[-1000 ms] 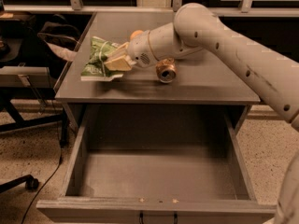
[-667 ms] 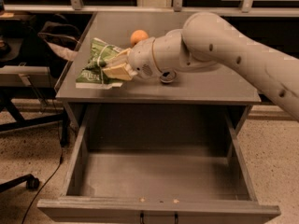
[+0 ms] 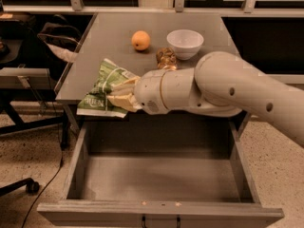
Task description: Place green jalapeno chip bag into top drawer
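The robot's arm [image 3: 237,91] reaches in from the right and crosses the front of the grey table [image 3: 114,32], covering much of its front edge. Below it, the top drawer [image 3: 95,210] stands pulled out toward the camera. It is as wide as the table, and its flat grey floor is in plain view between the low side walls. The space between the arm and the drawer floor is open across the drawer's width.

The gripper [image 3: 112,93] sits at the table's front left corner, its pale fingers clenched on the green jalapeno chip bag [image 3: 100,90]. The bag hangs tilted across the table's front edge, with its lower end over the back left of the drawer opening. I cannot tell whether it touches the tabletop.

Farther back on the table, a white bowl [image 3: 185,42] stands upright, with its white inside and rounded outer side showing. An orange [image 3: 140,40] sits to its left, apart from it. A crushed brown can [image 3: 166,58] lies just in front of the bowl, near the arm.
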You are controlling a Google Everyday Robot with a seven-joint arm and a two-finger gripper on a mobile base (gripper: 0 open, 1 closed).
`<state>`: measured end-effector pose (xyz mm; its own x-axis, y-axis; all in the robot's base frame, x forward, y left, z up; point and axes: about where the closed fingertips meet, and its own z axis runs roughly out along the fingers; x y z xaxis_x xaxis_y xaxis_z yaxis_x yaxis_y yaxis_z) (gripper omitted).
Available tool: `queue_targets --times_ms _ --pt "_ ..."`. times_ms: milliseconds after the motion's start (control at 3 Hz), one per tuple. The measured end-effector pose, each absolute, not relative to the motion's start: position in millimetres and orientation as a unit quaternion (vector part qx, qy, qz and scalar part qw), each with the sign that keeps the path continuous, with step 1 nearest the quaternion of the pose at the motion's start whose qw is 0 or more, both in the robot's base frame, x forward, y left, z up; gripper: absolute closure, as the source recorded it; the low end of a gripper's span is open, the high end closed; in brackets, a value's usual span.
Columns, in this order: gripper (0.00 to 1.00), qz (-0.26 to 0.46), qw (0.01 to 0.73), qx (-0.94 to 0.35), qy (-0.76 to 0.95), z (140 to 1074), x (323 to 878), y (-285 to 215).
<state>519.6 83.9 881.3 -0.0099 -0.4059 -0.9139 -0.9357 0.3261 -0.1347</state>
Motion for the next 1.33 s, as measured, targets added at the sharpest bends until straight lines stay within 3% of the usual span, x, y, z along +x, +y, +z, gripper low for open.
queue_targets --times_ms 667,1333 --pt "1.00 0.265 0.494 -0.443 0.699 836.2 465.0 75.8" --pt "1.00 0.253 0.498 -0.446 0.699 835.8 451.2 80.3"
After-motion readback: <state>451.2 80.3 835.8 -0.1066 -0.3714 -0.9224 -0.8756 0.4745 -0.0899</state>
